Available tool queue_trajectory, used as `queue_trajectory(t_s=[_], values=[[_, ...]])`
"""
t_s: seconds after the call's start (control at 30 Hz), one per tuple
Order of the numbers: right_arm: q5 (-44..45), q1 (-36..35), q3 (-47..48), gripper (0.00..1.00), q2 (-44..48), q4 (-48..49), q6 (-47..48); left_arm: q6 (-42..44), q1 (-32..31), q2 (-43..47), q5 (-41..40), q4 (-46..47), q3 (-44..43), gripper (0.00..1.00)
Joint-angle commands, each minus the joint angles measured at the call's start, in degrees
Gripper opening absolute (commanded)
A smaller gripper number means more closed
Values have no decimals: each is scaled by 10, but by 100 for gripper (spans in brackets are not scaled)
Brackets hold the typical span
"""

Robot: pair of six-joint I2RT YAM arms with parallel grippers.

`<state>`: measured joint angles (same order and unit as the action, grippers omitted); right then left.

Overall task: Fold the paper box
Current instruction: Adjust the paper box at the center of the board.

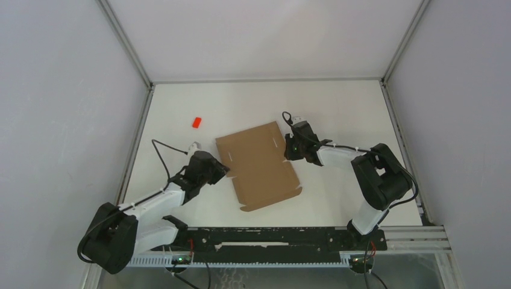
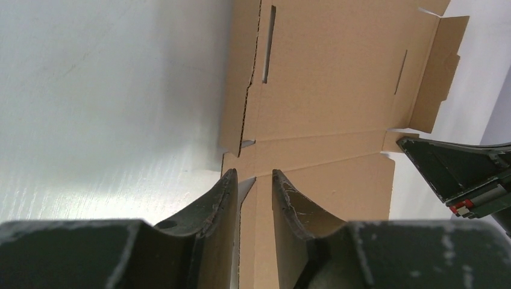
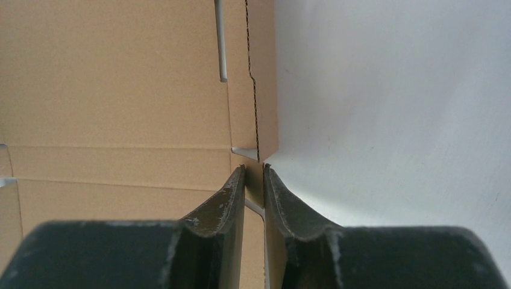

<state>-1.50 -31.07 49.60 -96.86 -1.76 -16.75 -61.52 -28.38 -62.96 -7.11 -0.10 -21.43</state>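
The paper box [image 1: 259,164] is a flat brown cardboard sheet with slits and side flaps, lying on the white table between the arms. My left gripper [image 1: 222,171] is at the sheet's left edge. In the left wrist view its fingers [image 2: 254,174] stand a narrow gap apart over a strip of the edge flap [image 2: 265,241], with a sliver of table showing beside it. My right gripper [image 1: 288,148] is at the opposite edge. In the right wrist view it [image 3: 253,168] is pinched on the thin side flap [image 3: 263,90] of the sheet.
A small red block [image 1: 196,122] lies on the table beyond the sheet's far left corner. White walls with metal corner posts [image 1: 126,45] close in the table on three sides. The right gripper's body [image 2: 458,174] shows across the sheet in the left wrist view.
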Motion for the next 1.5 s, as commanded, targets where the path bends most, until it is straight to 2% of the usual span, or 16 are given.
queue_trajectory(t_s=[0.0, 0.23, 0.33, 0.5, 0.63, 0.73, 0.97, 1.07, 1.1, 1.17, 1.2, 1.23, 1.27, 1.37, 1.47], values=[[9, -5, -7, 25, 15, -21, -5, 4, -3, 0, -8, 36, -16, 33], [10, -2, -13, 25, 18, -21, -5, 13, -4, -4, -24, 26, -16, 34], [9, 0, -15, 25, 19, -21, -6, 11, -4, -13, -22, 30, -13, 28], [8, 0, -18, 25, 18, -18, -7, 10, -5, -11, -28, 29, -2, 27], [7, 0, -21, 25, 17, -14, -9, 9, -7, -25, -32, 31, 3, 17], [7, -1, -23, 25, 16, -11, -9, 8, -9, -41, -29, 38, 3, 1], [4, -1, -24, 25, 13, -11, -8, -5, -22, -32, -40, 42, 22, 0], [4, -1, -26, 25, 12, -9, -8, -7, -22, -7, -52, 28, 31, 4], [4, -1, -26, 25, 12, -8, -8, -6, -23, 5, -58, 17, 32, 10], [3, 0, -27, 25, 11, -7, -8, -5, -22, 21, -66, 6, 37, 32], [3, 0, -28, 25, 12, -5, -8, -5, -23, 27, -70, 5, 39, 49], [3, 0, -28, 25, 11, -5, -9, -6, -23, 33, -72, -7, 42, 60], [3, 0, -28, 25, 10, -5, -8, -8, -23, 37, -73, -11, 46, 66], [1, -1, -29, 25, 9, -3, -9, -10, -23, 36, -77, -9, 52, 72], [2, -2, -29, 25, 7, -1, -9, -12, -23, 22, -75, 7, 53, 69]])
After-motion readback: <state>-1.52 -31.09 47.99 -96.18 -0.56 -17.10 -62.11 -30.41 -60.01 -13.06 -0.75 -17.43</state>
